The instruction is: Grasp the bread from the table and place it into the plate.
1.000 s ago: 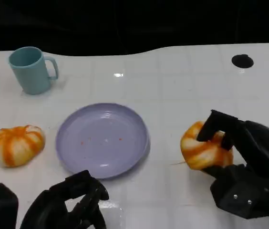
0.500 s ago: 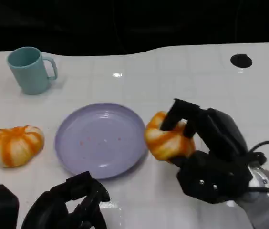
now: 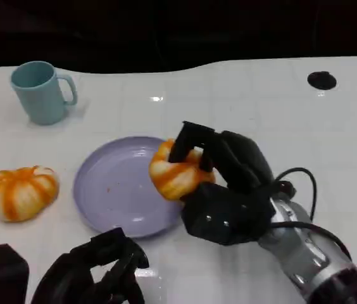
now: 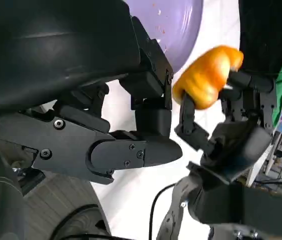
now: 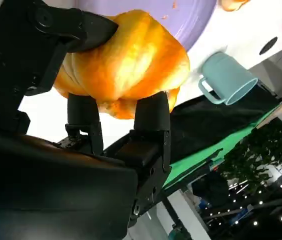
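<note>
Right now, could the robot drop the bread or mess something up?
Maybe. The right hand holds the bread above the plate's right rim, not its middle, so letting go now might roll it onto the table. A second bread still lies beside the plate, unplaced.

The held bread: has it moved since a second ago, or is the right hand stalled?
Yes. The right hand has carried the bread leftward, from well right of the purple plate to over its right rim.
</note>
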Robot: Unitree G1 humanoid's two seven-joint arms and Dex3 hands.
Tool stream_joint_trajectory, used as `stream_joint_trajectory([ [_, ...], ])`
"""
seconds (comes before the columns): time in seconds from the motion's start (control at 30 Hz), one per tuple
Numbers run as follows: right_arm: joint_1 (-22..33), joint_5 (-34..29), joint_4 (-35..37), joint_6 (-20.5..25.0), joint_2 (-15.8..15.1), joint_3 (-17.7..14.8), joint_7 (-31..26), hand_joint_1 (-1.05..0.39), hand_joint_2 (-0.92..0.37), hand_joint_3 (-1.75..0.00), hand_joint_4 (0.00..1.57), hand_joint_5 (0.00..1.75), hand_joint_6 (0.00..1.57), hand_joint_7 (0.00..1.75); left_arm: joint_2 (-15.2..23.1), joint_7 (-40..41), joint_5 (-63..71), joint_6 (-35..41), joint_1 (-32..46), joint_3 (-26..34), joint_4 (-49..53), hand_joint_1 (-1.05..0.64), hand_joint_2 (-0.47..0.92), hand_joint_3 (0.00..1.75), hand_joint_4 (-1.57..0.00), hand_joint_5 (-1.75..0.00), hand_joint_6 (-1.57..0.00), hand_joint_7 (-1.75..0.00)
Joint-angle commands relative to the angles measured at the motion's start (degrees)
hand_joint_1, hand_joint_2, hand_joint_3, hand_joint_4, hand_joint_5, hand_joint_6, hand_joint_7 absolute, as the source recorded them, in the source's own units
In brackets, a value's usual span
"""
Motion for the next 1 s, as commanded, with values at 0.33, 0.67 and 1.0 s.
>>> stream_joint_trajectory([
  [0.33,-9.1,7.0,13.5,-0.9,6.9,-1.6,4.4,-0.16,-0.56,-0.87,0.67,1.58,0.76,0.83,1.0,-0.3,0.7,-1.5,0.4,-0.8,-0.2,-0.49,0.92,0.46,-0.73,-1.75,-0.65,-1.49],
  [0.67,-9.8,1.1,9.0,5.8,3.3,4.8,14.3,-0.61,-0.92,-0.31,0.05,0.21,0.33,0.01,0.9,-0.1,0.6,-1.2,0.5,-0.8,-0.5,-0.50,0.91,0.46,-0.74,-1.75,-0.67,-1.47],
  [1.0,-5.6,0.8,-2.9,10.6,-0.6,5.8,22.0,-0.76,-0.92,-0.40,0.02,0.10,0.18,0.00,0.9,-0.3,0.5,-1.6,0.3,-0.5,-0.2,-0.52,0.91,0.45,-0.74,-1.75,-0.68,-1.44],
])
